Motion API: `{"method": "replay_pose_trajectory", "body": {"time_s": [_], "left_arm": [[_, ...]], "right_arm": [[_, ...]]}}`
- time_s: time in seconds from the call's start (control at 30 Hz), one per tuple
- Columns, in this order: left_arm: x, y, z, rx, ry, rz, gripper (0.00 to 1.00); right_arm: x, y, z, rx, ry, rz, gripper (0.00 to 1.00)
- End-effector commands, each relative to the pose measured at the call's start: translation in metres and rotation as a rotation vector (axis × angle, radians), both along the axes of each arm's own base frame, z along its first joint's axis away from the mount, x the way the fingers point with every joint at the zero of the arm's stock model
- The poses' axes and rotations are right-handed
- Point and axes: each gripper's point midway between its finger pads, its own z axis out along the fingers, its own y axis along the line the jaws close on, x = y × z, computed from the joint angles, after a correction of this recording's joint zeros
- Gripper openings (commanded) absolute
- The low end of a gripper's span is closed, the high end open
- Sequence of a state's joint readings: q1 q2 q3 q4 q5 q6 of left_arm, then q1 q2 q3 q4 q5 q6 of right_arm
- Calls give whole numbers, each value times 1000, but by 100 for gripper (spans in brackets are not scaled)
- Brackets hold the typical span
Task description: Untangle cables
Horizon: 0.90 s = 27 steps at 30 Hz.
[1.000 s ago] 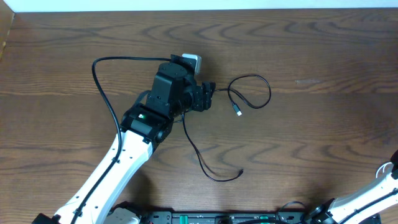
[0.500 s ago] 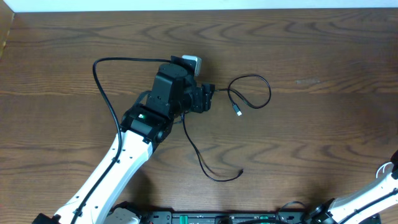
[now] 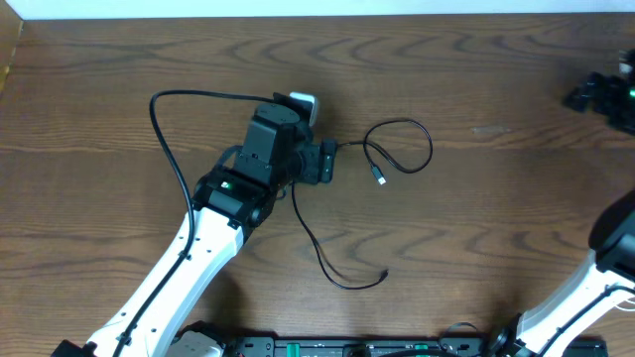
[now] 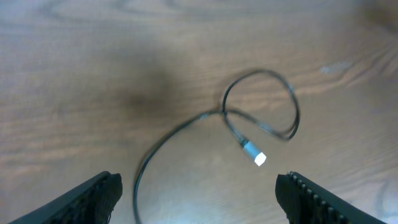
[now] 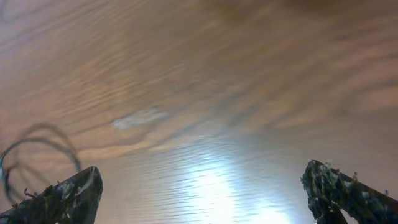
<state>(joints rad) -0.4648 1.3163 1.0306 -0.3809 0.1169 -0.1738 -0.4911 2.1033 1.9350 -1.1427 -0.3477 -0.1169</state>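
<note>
Seen from above, the left hand (image 3: 325,159) covered the middle of the thin black cable (image 4: 225,113). That stretch was hidden, and whether the hand touched the cable there could not be told. A pale block (image 3: 305,102) showed just behind the wrist of the left arm (image 3: 198,238); what it was could not be made out. The right hand (image 3: 587,96) sat at the far right edge of the overhead view, partly cut off and well apart from the cable. Both wrist views were soft, the right one smeared with blur. Each showed only the tips of its own fingers at the bottom corners.

The left hand was spread wide, its two fingers (image 4: 93,196) far apart above the wooden bench (image 3: 496,248), gripping nothing. The right hand was likewise spread wide and held nothing, with bare bench between its fingers (image 5: 65,196).

The black cable lay on the bench near its middle. To the right of the left hand it curled into one loop that crossed itself. A short tail ended in a pale plug tip (image 4: 259,159) just below the loop. From under the hand another stretch ran toward the near edge and hooked round to a second free end. In the right wrist view the loop was only a faint smear at the left edge.
</note>
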Motion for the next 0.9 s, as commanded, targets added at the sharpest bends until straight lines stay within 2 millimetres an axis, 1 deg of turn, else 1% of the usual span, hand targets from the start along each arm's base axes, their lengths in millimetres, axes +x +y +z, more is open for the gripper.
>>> {"method": "replay_pose_trajectory", "body": {"time_s": [0.0, 0.07, 0.1, 0.2, 0.33, 0.4, 0.47, 0.6, 0.77, 0.87], "left_arm": [[-2, 10, -5, 48, 11, 11, 84], [-1, 12, -5, 53, 12, 21, 85], [-1, 12, -5, 52, 10, 22, 88], [-1, 12, -5, 50, 10, 22, 92], [-3, 13, -7, 35, 35, 39, 92], [-5, 12, -8, 27, 46, 37, 92], [-6, 12, -9, 30, 52, 38, 92], [-6, 12, -9, 31, 53, 37, 92], [-4, 11, -7, 24, 40, 38, 92], [-4, 11, -7, 25, 41, 38, 92]], "right_arm": [[8, 36, 19, -7, -35, 104, 99], [6, 56, 17, 3, -4, 143, 99], [4, 62, 15, 2, 12, 155, 99], [-4, 76, 10, -17, 76, 184, 99], [-10, 86, 10, -2, 95, 201, 99], [-13, 88, 9, -6, 86, 202, 99], [-18, 90, 7, -20, 55, 202, 99], [-39, 97, -1, -57, -45, 182, 99], [-69, 107, -9, -65, -172, 71, 99], [-84, 111, -7, -34, -221, -31, 99]]}}
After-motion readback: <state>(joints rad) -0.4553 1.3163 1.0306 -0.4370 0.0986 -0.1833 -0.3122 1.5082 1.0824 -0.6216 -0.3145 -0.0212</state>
